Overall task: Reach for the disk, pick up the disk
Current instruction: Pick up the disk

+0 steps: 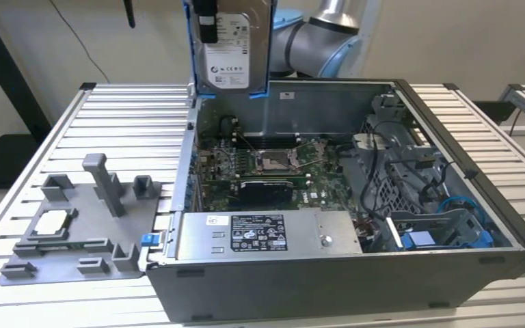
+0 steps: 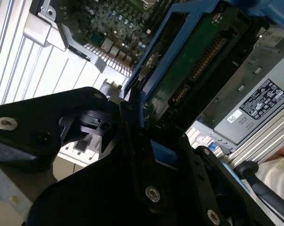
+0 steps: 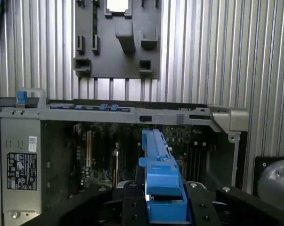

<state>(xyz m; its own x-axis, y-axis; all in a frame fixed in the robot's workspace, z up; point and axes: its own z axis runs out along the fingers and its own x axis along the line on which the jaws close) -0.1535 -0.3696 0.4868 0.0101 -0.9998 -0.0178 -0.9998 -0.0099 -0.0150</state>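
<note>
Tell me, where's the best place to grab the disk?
Its top end, coming from above, pinching the two wide flat faces, as the gripper does. The disk is thin and hangs upright over the case, so those faces give the most room; the edges of the blue frame are narrow.

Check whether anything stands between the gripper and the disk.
Nothing visible does. The gripper is clamped on the disk, holding it upright in the air above the open computer case.

A pale beige wall (image 1: 445, 41) rises behind the ribbed aluminium table (image 1: 126, 116).
</note>
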